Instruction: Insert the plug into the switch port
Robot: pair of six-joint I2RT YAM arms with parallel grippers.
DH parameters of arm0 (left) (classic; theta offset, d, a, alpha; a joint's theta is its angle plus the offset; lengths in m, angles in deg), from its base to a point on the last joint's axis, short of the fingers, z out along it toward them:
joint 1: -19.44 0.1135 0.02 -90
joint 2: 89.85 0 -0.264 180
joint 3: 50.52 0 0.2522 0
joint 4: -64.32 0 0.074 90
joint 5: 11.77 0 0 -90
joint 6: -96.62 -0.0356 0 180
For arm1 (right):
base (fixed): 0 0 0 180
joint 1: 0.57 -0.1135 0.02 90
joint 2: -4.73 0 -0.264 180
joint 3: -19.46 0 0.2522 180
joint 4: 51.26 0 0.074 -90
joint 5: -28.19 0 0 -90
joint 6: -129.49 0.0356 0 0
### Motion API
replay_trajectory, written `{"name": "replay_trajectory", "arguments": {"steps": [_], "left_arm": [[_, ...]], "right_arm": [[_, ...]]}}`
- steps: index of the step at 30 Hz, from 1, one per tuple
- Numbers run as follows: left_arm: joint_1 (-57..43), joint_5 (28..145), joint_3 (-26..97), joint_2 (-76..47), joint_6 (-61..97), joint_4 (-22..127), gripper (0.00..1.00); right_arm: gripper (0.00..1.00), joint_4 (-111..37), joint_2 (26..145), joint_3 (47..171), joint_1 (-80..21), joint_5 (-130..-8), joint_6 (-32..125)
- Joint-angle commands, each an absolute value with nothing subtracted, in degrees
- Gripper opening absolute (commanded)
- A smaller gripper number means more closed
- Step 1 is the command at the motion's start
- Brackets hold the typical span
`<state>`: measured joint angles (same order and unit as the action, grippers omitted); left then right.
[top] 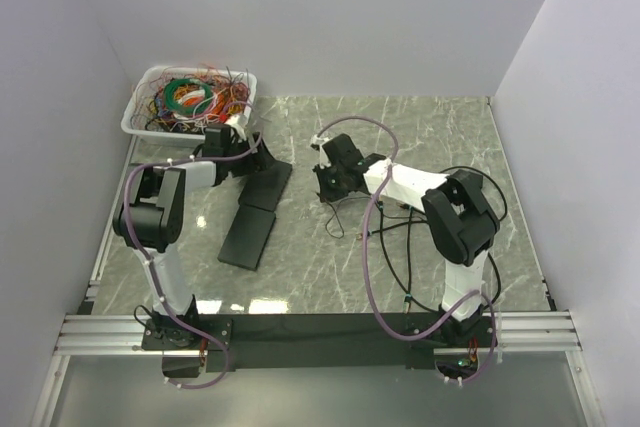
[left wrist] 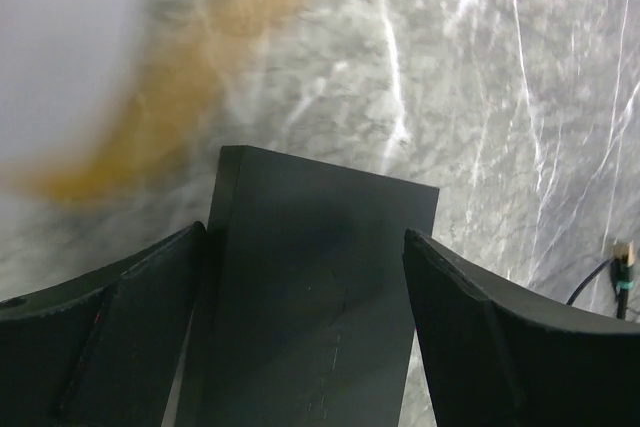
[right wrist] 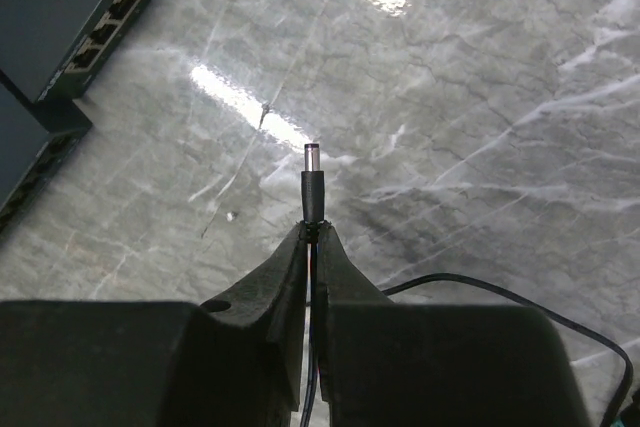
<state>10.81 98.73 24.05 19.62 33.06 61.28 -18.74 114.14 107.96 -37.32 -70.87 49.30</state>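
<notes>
My right gripper (right wrist: 313,239) pinches the plug (right wrist: 314,179), which sits right of the switch (right wrist: 95,22) and clear of it. I'd swing it left, square the tip to the port and push straight and slowly. My left gripper (left wrist: 305,247) straddles the switch, fingers wide, ready to brace it. A second switch (top: 245,237) lies just in front, the wire bin (top: 190,99) behind, and the cable (right wrist: 480,292) trailing right could snag.
</notes>
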Motion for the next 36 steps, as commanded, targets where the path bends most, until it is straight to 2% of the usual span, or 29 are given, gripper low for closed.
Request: {"name": "replay_trajectory", "arguments": {"steps": [1,10,15,36], "left_arm": [[7.22,100.12,27.66,20.63,27.38,60.41,0.86],[4.05,105.21,33.11,23.71,22.35,57.76,0.82],[4.23,100.83,34.77,23.79,21.83,54.17,0.83],[7.48,107.85,30.21,23.52,26.66,62.77,0.81]], "right_arm": [[0.0,-23.69,109.94,104.68,-36.52,-70.52,51.27],[0.0,-32.49,104.49,95.45,-36.52,-70.07,55.31],[0.0,-35.56,105.71,94.57,-36.52,-72.71,57.24],[0.0,-36.1,118.64,104.06,-35.9,-66.12,56.81]]}}
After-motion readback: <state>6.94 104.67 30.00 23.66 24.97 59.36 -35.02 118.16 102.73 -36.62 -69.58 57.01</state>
